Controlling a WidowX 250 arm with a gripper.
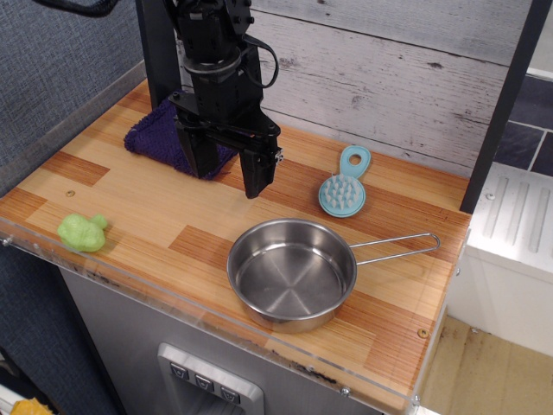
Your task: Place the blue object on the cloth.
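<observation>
The light-blue scrub brush point(344, 190) lies bristles-up on the wooden table, its looped handle pointing to the back wall. The dark purple cloth point(155, 134) lies at the back left, partly hidden behind the arm. My black gripper point(229, 169) hangs just above the table at the cloth's right edge, well left of the brush. Its jaws stand apart with nothing between them.
A steel pan point(292, 272) with a long wire handle sits at the front, just in front of the brush. A green lumpy toy point(82, 232) lies near the front left edge. The wooden table point(173, 225) ends in a clear plastic lip at the front.
</observation>
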